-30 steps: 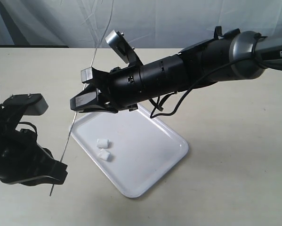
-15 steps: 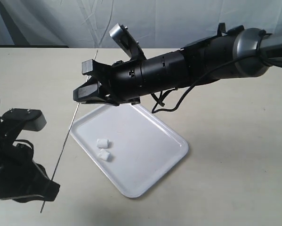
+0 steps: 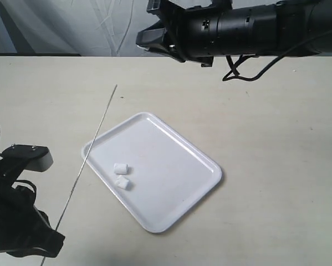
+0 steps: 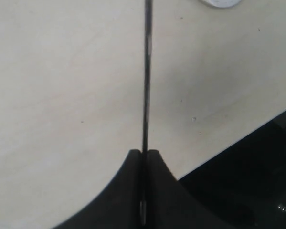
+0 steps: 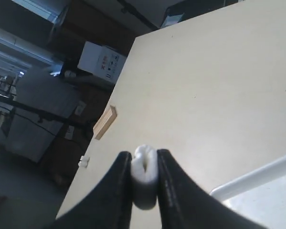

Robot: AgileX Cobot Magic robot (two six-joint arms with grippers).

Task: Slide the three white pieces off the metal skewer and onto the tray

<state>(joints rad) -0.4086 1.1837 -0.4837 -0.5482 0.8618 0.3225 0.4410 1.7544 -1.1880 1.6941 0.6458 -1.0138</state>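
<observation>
Gripping near end of skewer [image 3: 86, 159]: left tool [image 3: 48, 248] clamping fully shut on it, low at front of tabletop [image 3: 276, 166]. Skewer now showing bare, slanting away past left corner of tray [image 3: 177, 183], sitting lower than a second ago. Two white pieces [image 3: 120, 168] lying close together on tray near that corner. Right tool [image 3: 146, 37], having lifted clear of skewer, hovering high at back, pinching third white piece [image 5: 143, 179] between part-closed jaws. Judging: last piece is off, only drop onto tray remaining.

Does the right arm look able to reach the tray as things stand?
Probably yes: the right tool, shut on a white piece, is raised beyond the tray with nothing between them; the skewer only crosses its left corner.
</observation>
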